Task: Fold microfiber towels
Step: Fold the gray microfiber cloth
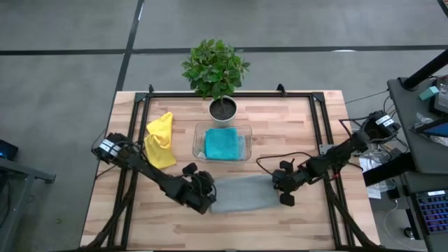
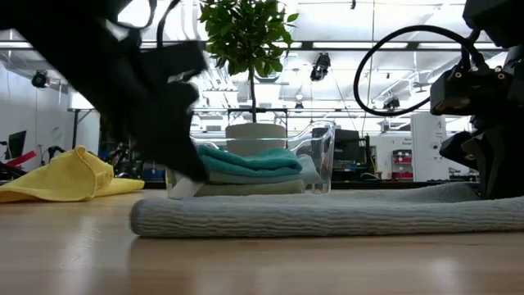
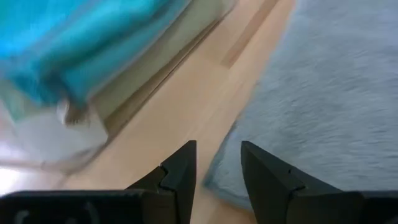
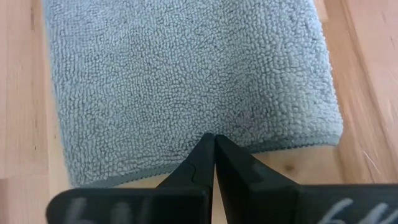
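Observation:
A grey towel (image 1: 241,194) lies folded flat on the table's near middle; it also shows in the low view (image 2: 327,215). My left gripper (image 3: 217,163) is open just over the towel's left far corner (image 3: 227,180), and I see no touch. My right gripper (image 4: 214,142) is shut at the towel's right edge. A yellow towel (image 1: 159,140) lies crumpled at the left. A teal towel (image 1: 224,144) lies folded on top of a stack in the clear tray (image 1: 197,133). The low view shows two paler folded towels (image 2: 246,182) under it. My right gripper sets its shut fingertips (image 4: 208,146) on the grey towel's top, just inside its right edge (image 4: 273,144) and near the middle of that edge. The fingers slant down from the table's right side. The towel lies flat on the table.
A potted plant (image 1: 218,73) stands at the far middle, right behind the tray. Black frame rails (image 1: 137,133) run along the table's left, right and far sides. Bare wood lies in front of the grey towel.

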Available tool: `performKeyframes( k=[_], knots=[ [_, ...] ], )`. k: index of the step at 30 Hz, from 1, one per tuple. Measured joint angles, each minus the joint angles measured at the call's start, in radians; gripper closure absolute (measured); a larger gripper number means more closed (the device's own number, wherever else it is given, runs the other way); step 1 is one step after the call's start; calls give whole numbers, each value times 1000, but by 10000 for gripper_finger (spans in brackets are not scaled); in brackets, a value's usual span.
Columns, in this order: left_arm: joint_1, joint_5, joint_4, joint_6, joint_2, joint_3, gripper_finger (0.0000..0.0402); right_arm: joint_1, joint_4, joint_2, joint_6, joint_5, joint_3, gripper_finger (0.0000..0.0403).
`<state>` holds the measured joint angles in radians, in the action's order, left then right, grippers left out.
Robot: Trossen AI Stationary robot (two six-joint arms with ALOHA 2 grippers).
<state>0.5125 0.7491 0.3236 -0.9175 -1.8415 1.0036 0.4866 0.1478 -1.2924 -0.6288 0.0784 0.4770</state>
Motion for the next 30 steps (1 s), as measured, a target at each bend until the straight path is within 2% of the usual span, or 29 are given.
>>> performKeyframes(
  k=[9, 11, 15, 21, 30],
  knots=[
    [3, -16, -13, 149, 56, 69, 291, 0, 10, 48, -92, -3, 11, 394],
    [6, -19, -63, 174, 56, 73, 291, 0, 11, 58, -117, -4, 14, 394],
    [17, -93, -138, 198, 42, 72, 291, 0, 11, 79, -190, -9, 24, 383],
    [37, -191, -185, 194, 8, 71, 291, 0, 35, 113, -292, -56, 35, 329],
    [42, -195, -185, 192, -5, 69, 291, 13, 108, 139, -523, -51, 14, 221]
  ],
)
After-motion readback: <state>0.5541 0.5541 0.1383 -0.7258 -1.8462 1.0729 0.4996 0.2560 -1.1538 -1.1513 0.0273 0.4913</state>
